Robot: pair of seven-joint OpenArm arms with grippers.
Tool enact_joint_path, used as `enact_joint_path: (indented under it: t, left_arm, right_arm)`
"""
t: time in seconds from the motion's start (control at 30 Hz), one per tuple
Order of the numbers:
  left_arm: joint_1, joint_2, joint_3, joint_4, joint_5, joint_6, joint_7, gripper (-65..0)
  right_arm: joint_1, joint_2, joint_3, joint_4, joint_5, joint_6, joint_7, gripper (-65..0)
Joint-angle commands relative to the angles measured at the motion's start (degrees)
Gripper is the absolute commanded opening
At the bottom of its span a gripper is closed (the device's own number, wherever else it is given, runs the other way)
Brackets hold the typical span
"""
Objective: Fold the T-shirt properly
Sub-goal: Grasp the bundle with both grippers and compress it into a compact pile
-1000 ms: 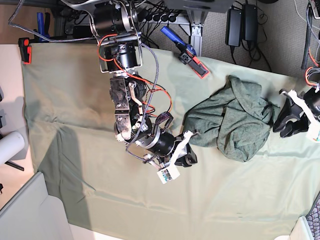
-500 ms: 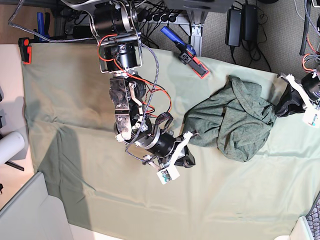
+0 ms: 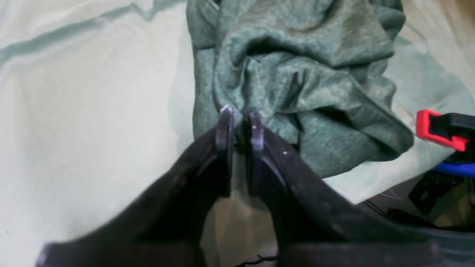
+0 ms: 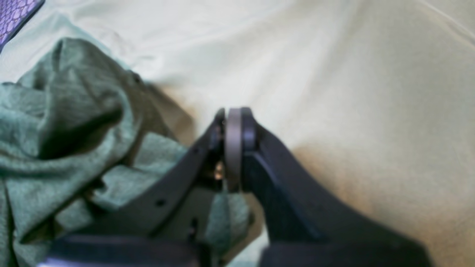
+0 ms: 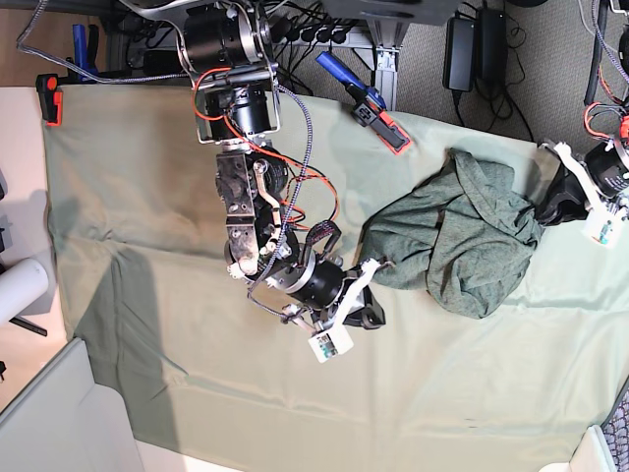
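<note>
The T-shirt (image 5: 462,236) lies bunched in a dark grey-green heap on the right half of the pale green table cloth (image 5: 147,197). In the left wrist view my left gripper (image 3: 239,113) is pinched on a fold at the T-shirt's (image 3: 297,74) edge, with only a thin slit between the pads. In the base view that left gripper (image 5: 543,208) sits at the heap's right edge. My right gripper (image 5: 376,315) sits at the heap's lower left corner. The right gripper (image 4: 233,115) is shut, pads together. A flap of the T-shirt (image 4: 55,129) shows behind the pads, and I cannot tell if it is caught.
A blue and red clamp (image 5: 369,98) holds the cloth's far edge near the T-shirt, and a second red clamp (image 5: 49,98) sits at the far left corner. A white roll (image 5: 20,285) lies off the cloth at the left. Cables and power bricks (image 5: 472,44) lie beyond the table.
My left gripper moved down and in to the T-shirt's right edge and closed on it. My right gripper closed where it stood. The heap has barely shifted.
</note>
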Motion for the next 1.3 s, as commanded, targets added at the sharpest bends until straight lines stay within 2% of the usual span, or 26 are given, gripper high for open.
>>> enact_joint_path:
  t: [0.0,0.2,0.37,0.53,0.9,1.03,1.13,1.27]
  left_arm:
    - [-0.3,-0.6,0.2,-0.1,0.3,-0.5,-1.5,-59.2]
    - [-0.3,-0.6,2.0,-5.3,3.7,-0.5,-6.0,-59.2]
    - [-1.6,-0.6,2.0,-6.0,3.7,-0.5,-6.1,-59.1]
    - [-5.2,-0.6,2.0,-7.6,3.5,-0.5,-6.1,-59.1]
    - [-14.2,-0.6,2.4,-21.6,1.9,-0.5,-6.1,-59.1]
    - [-18.0,-0.6,5.2,-23.7,2.0,-0.5,-6.1,-59.1]
    - [-20.8,-0.6,9.4,-24.4,2.6,-0.5,-6.1,-59.1]
    - [-24.3,-0.6,15.5,-24.4,4.6,-0.5,-6.7,-59.1]
  right_arm:
    - [1.6,-0.2,0.1,0.9,0.7,0.4,1.6,-65.0]
    - [1.6,-0.3,0.0,-1.1,0.2,0.4,1.7,-65.0]
    - [1.6,-0.7,-0.7,-5.7,0.8,0.4,3.1,-65.0]
    - [1.5,-0.6,-4.4,-7.6,0.9,0.4,3.0,-65.0]
    - [1.2,-0.7,-11.1,-7.6,2.3,0.4,2.2,-65.0]
    - [1.2,-0.6,-11.2,-7.6,2.4,0.4,-0.7,-65.0]
    - [1.2,-0.6,-11.2,-7.6,2.7,0.4,-0.9,-65.0]
    - [1.2,-0.6,-11.2,-7.6,5.7,0.4,-1.9,-65.0]
